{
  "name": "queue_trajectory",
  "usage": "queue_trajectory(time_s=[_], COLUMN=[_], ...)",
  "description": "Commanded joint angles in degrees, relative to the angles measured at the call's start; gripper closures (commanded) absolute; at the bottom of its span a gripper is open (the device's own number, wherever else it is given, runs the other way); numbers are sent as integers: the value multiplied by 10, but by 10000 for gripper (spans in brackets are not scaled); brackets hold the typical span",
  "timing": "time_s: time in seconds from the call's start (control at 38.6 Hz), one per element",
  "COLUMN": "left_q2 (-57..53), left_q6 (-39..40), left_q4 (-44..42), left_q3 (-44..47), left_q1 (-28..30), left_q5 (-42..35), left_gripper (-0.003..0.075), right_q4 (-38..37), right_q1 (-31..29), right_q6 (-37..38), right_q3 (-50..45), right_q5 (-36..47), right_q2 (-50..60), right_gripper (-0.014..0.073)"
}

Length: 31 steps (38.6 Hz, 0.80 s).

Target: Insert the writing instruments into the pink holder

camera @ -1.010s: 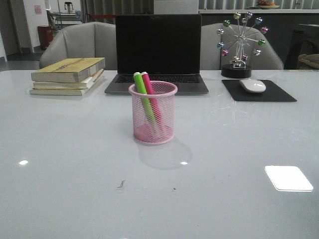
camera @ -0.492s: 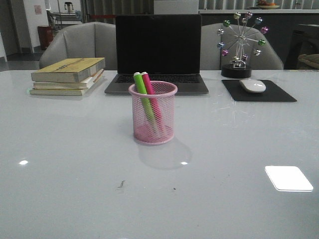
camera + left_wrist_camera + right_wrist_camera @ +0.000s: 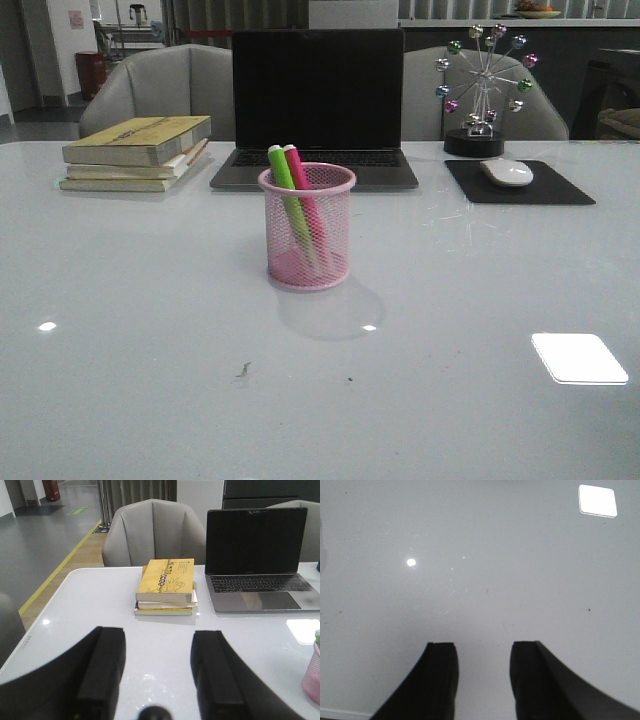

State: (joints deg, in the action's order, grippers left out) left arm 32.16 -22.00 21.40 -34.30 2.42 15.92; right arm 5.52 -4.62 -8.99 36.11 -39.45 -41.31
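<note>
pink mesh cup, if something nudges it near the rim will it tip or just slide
The pink mesh cup probably slides: the table looks glossy. It looks light, being open wire. The green marker and pink marker lean left, so it might tip that way.

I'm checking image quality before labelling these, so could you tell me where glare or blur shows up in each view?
Front view: a bright rectangular glare patch on the glossy table, plus small light spots; the pink holder is sharp. Left wrist view: a glare patch by the laptop, with the left gripper dark and soft. Right wrist view: one rectangular glare and a round spot, and the right gripper is blurred.
</note>
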Motion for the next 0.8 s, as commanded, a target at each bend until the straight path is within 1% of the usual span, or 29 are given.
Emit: queue_trajectory(time_s=[0.0, 0.26, 0.34, 0.49, 0.62, 0.65, 0.78], left_q2=[0, 0, 0, 0, 0, 0, 0], left_q6=[1, 1, 1, 1, 1, 1, 1], left_q4=[10, 10, 10, 10, 10, 10, 10], left_q3=[-15, -15, -15, -15, -15, -15, -15], left_q1=[0, 0, 0, 0, 0, 0, 0], left_q5=[-36, -31, -31, -31, -31, -31, -31], left_gripper=[337, 337, 337, 337, 337, 337, 337], right_q4=[2, 10, 16, 32, 43, 44, 53], right_q1=[-3, -3, -3, -3, -3, -3, -3], right_q6=[-4, -4, -4, -4, -4, -4, -4], right_q3=[17, 17, 17, 17, 17, 17, 17], right_q5=[33, 34, 34, 34, 34, 34, 34], right_q2=[3, 3, 3, 3, 3, 3, 3], right_gripper=[210, 217, 273, 448, 559, 573, 573])
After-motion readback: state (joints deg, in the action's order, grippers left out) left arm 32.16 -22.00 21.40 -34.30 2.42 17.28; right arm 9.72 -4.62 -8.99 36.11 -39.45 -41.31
